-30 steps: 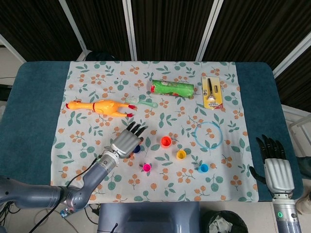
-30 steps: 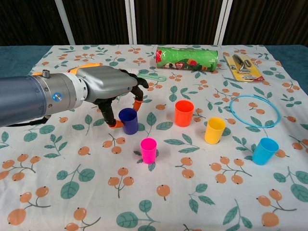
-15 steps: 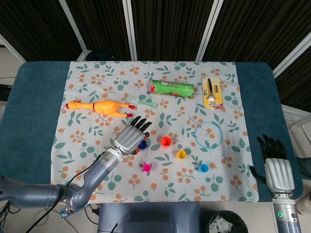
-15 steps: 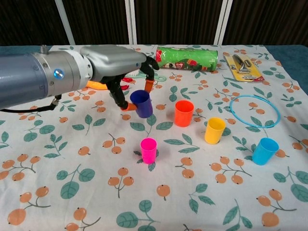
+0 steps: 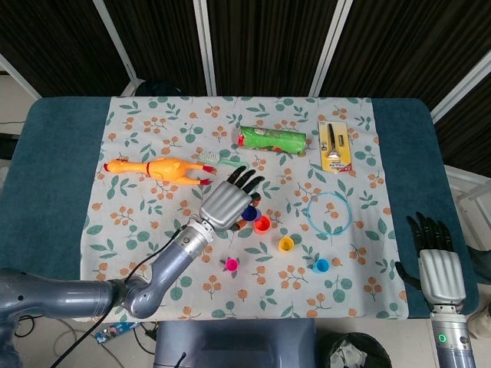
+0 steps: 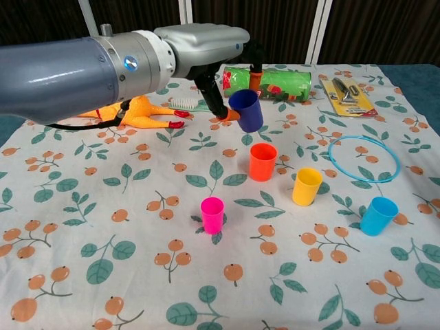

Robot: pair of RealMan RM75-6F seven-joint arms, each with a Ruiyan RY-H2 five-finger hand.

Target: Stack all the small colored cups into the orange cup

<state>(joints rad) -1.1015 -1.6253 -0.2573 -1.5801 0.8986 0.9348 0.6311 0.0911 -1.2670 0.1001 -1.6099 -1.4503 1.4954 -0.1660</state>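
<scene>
The dark blue cup (image 6: 247, 110) was held by the left hand (image 6: 206, 48), raised just behind the orange cup (image 6: 262, 161). Nothing was yet stacked; 4 cups remained. The right hand (image 5: 439, 264) lay idle, fingers extended.

held cup (image 6: 247, 111) above another cup (image 6: 262, 161) (not touching)

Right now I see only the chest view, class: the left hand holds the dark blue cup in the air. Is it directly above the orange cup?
Observer: Not quite. From the head view, the dark blue cup sits just left of the orange cup, not centred over it.
Operator: Where is the right hand?
Observer: The right hand is by the right end of the table, fingers apart, holding nothing.
</scene>
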